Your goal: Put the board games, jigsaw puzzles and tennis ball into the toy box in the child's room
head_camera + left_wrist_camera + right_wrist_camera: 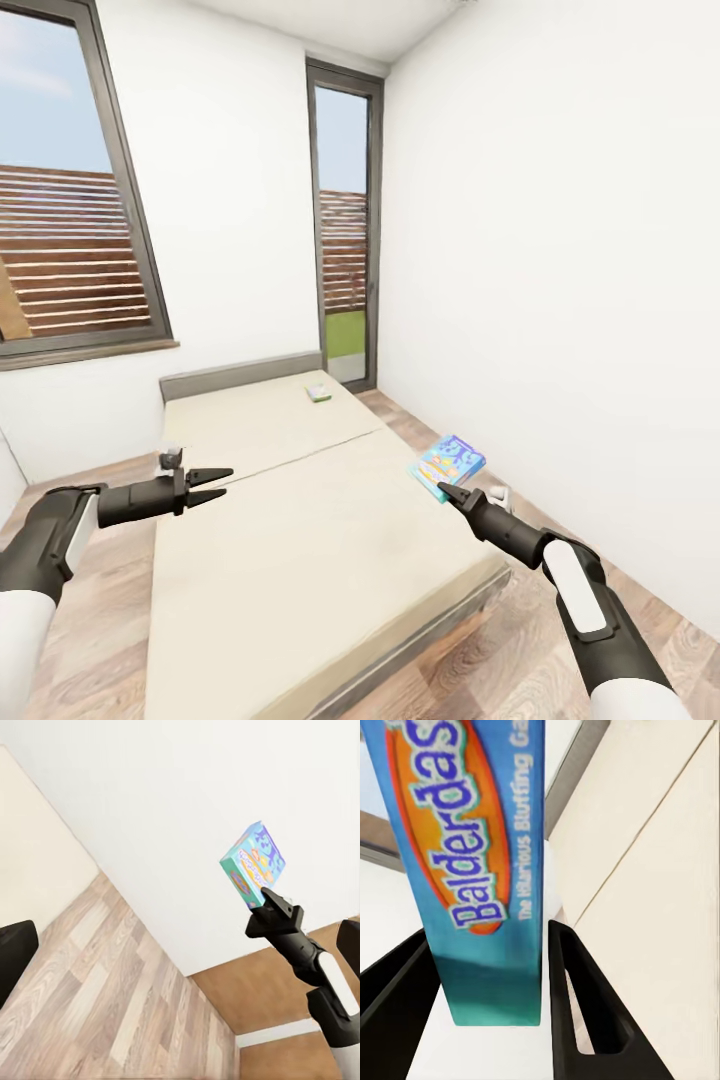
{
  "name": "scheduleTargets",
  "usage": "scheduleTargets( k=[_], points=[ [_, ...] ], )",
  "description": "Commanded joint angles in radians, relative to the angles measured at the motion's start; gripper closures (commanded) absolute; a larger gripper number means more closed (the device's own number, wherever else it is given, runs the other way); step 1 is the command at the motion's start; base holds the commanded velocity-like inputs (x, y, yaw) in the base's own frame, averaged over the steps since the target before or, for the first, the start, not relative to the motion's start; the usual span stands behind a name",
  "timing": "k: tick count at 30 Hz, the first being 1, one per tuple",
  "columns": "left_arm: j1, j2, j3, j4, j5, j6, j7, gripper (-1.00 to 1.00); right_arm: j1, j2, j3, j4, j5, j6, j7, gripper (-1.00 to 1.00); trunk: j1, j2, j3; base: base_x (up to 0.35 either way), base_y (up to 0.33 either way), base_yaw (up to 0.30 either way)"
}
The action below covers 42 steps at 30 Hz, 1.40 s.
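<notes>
The smaller blue board game hangs in the air over the right edge of the bed, with my right gripper shut on its lower edge. Up close, the box's blue "Balderdash" side stands between the two black fingers. The left wrist view shows the same box above the right gripper. A white board game with a green edge lies flat on the mattress near the grey headboard. My left gripper is open and empty over the bed's left edge.
A white wall runs close along the right, with a strip of wood floor between it and the bed. A tall glass door stands at the far end and a window is at the left.
</notes>
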Motion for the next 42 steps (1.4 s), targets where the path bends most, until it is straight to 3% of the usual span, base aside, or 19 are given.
scheduleTargets(
  k=[1,42],
  points=[
    [0.0,0.0,0.0,0.0,0.002,0.01,-0.002,-1.0,-0.001,0.0,-0.002,0.0,-0.003,0.007,0.003,1.0,-0.004,0.006,0.002,0.0,0.0,-0.279],
    [0.0,0.002,0.001,0.0,0.002,0.009,-0.002,-1.0,-0.001,0.007,-0.001,0.0,-0.004,-0.022,0.002,1.0,-0.161,0.293,0.13,0.0,0.0,-0.279]
  ],
)
